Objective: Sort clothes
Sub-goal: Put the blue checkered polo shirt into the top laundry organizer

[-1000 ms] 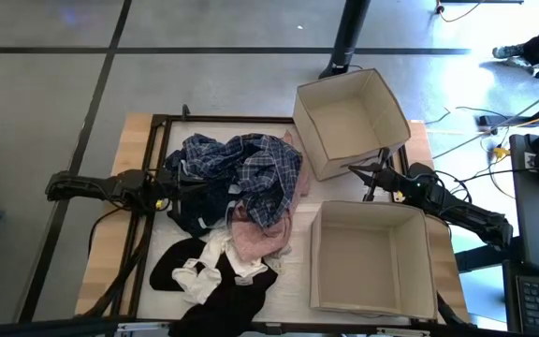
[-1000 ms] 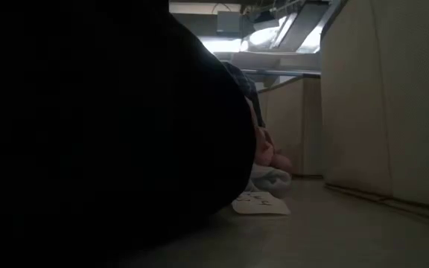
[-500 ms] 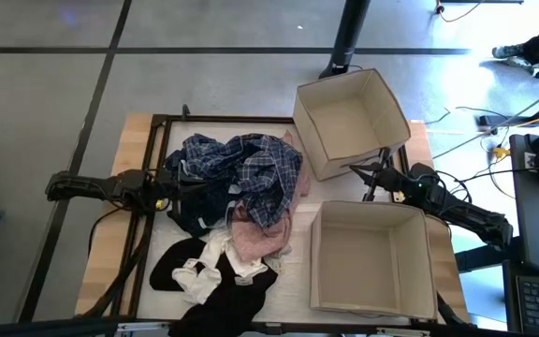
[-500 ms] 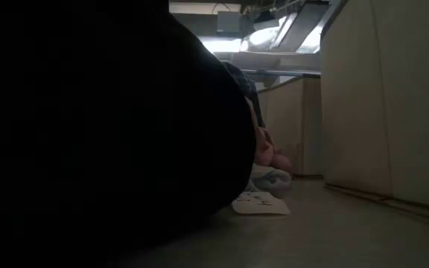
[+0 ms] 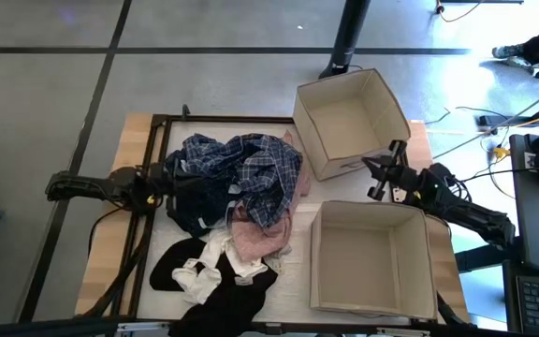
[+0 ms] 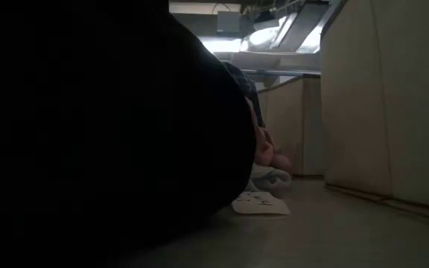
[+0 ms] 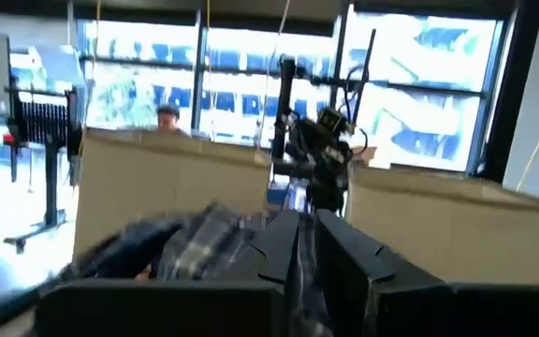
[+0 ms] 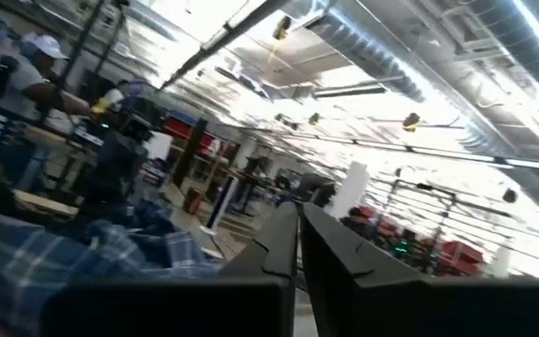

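Left claw [image 5: 169, 174] closed at plaid shirt [image 5: 251, 173] edge; right claw [image 5: 379, 174] closed between cardboard boxes [image 5: 349, 120], above desk [image 5: 138, 131].

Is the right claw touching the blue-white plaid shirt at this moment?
Apart. In the high view the right claw sits between the two cardboard boxes, and bare table separates it from the plaid shirt.

one clothes pile [image 5: 232, 211], two cardboard boxes [image 5: 349, 122] [image 5: 372, 257], two arms [image 5: 101, 185] [image 5: 457, 208]
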